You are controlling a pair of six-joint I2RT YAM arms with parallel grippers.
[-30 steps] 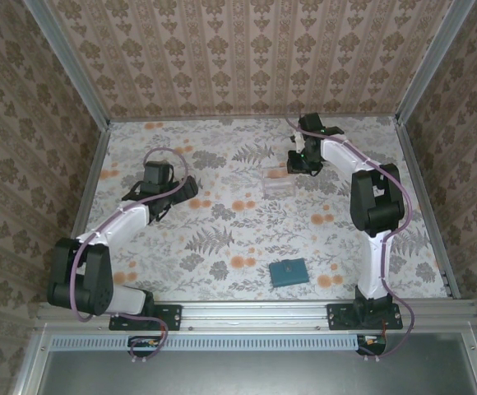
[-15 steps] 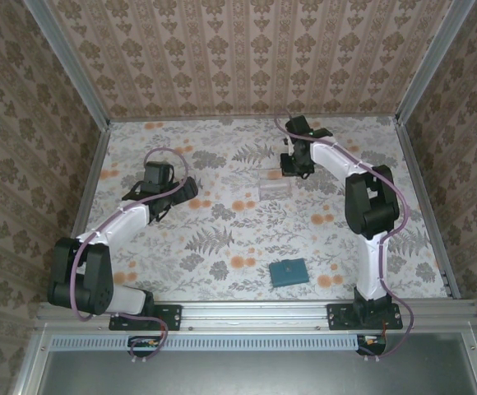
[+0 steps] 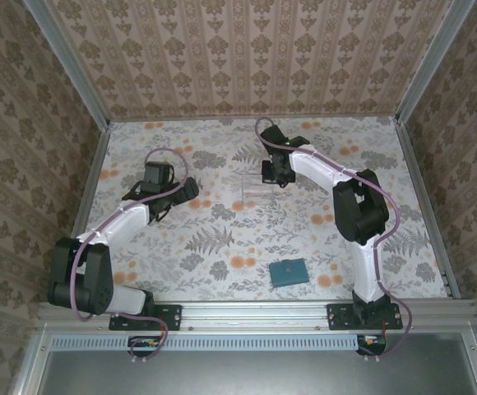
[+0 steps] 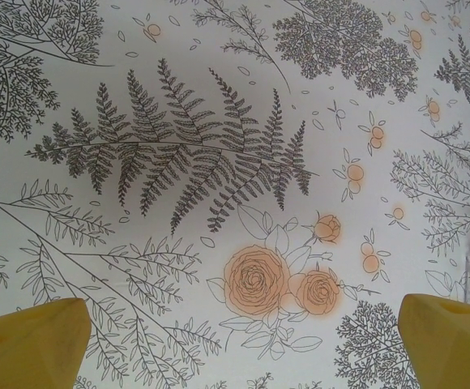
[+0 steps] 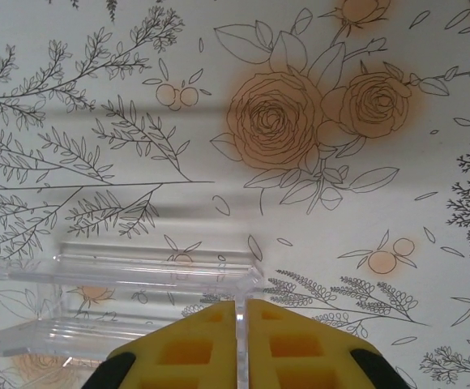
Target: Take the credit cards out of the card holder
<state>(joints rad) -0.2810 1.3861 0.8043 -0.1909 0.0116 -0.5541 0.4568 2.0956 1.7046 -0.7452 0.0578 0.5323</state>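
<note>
The card holder [image 3: 289,272] is laid on the table [image 3: 222,247], near the front, right of centre; the box [image 3: 252,185] is set well behind it.

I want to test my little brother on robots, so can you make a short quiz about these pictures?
1. Which arm's base is the teal card holder nearer, left or right?
2. What is the right hand pinching? A) the card holder B) the clear box C) nothing
3. True or false: the left hand is open wide over the flowery table.
Key: 1 right; 2 B; 3 true.
</note>
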